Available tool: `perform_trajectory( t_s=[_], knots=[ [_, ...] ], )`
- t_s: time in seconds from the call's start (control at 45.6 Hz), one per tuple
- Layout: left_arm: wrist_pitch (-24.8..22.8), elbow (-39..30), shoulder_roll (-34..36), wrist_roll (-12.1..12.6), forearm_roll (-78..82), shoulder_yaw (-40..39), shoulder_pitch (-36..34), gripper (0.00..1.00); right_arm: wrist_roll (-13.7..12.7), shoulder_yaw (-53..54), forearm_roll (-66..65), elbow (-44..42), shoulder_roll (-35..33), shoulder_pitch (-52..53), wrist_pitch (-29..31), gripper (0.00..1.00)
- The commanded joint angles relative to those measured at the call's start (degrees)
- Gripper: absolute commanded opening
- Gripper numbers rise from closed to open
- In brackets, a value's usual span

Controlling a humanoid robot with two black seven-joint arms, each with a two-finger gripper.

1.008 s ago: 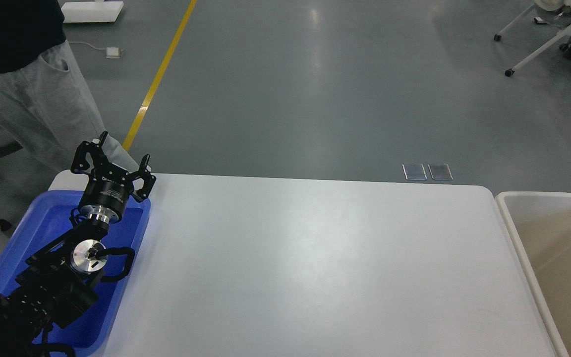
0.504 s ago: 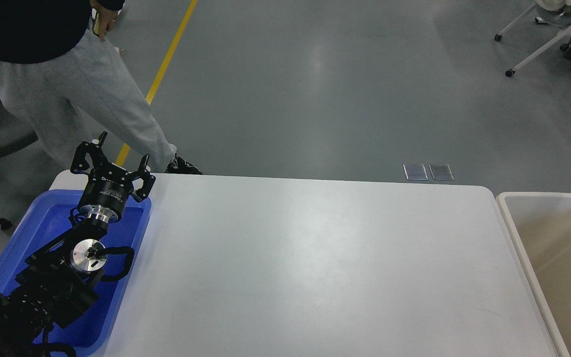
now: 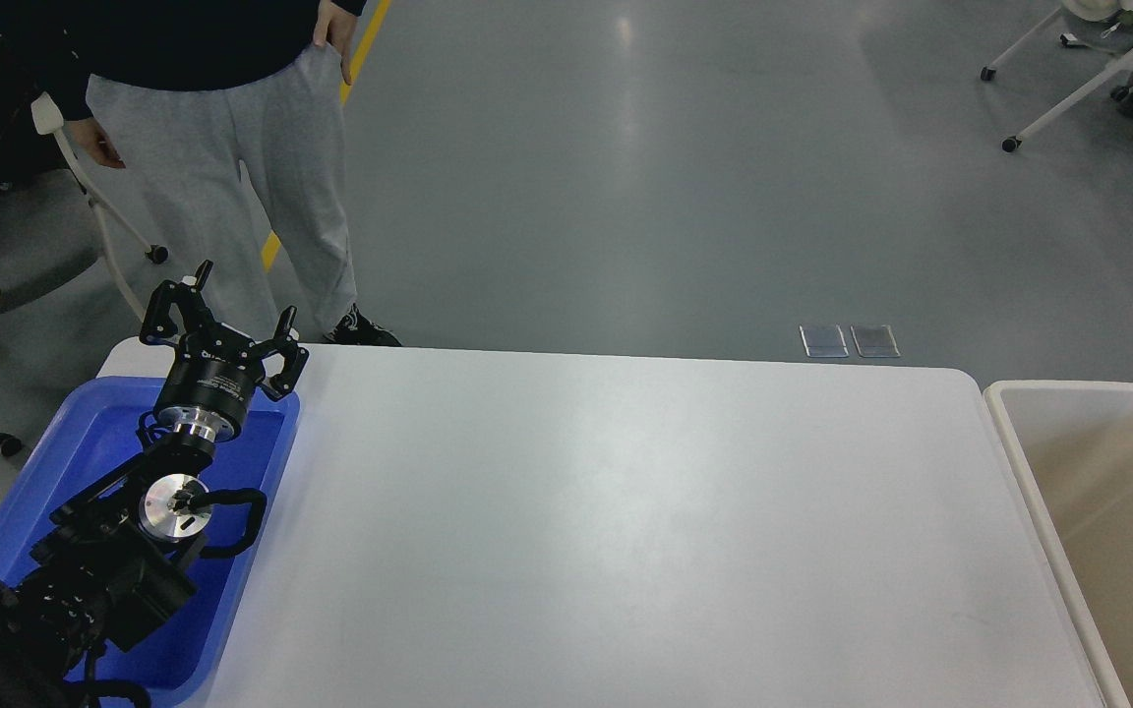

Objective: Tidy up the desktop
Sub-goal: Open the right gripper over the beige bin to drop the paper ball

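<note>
The desktop (image 3: 626, 511) is a wide white tabletop with rounded corners, and no loose object shows on it. My left gripper (image 3: 232, 305) is open and empty, raised above the far end of the blue tray (image 3: 85, 442) at the table's left edge. My left arm comes in from the lower left over the tray. My right gripper is out of view.
A beige-white bin (image 3: 1098, 511) stands at the right end of the table. A person in grey trousers (image 3: 232, 167) stands just behind the table's far left corner, close to my left gripper. Wheeled chairs (image 3: 1098, 69) stand at the far right.
The person has walked right and now stands upright behind the far left corner. A brownish thing at the right edge above the bin has gone from view. My left arm has not moved.
</note>
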Motion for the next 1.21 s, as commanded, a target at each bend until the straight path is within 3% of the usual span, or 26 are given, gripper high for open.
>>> perform_trajectory(
  t_s=[0.0, 0.351, 0.416, 0.504, 0.592, 1.183],
  knots=[
    [0.0, 0.0, 0.0, 0.0, 0.0, 0.0, 0.0, 1.0, -0.1, 0.4, 1.7, -3.0, 3.0, -1.7, -3.5, 0.0],
    [0.0, 0.0, 0.0, 0.0, 0.0, 0.0, 0.0, 1.0, -0.5, 0.2, 1.9, -3.0, 3.9, -3.8, -4.9, 0.01],
    [0.0, 0.0, 0.1, 0.0, 0.0, 0.0, 0.0, 1.0, -0.7, 0.3, 1.9, -3.0, 3.9, -3.7, -5.1, 0.2],
    [0.0, 0.0, 0.1, 0.0, 0.0, 0.0, 0.0, 1.0, -0.8, 0.0, 1.9, -3.0, 3.8, -3.7, -5.1, 0.64],
    [0.0, 0.0, 0.1, 0.0, 0.0, 0.0, 0.0, 1.0, -0.7, -0.3, 1.9, -3.0, 3.7, -3.5, -5.2, 1.0],
    [0.0, 0.0, 0.0, 0.0, 0.0, 0.0, 0.0, 1.0, -0.4, -1.1, 1.1, -2.8, 4.2, -3.1, -4.2, 1.0]
  ],
)
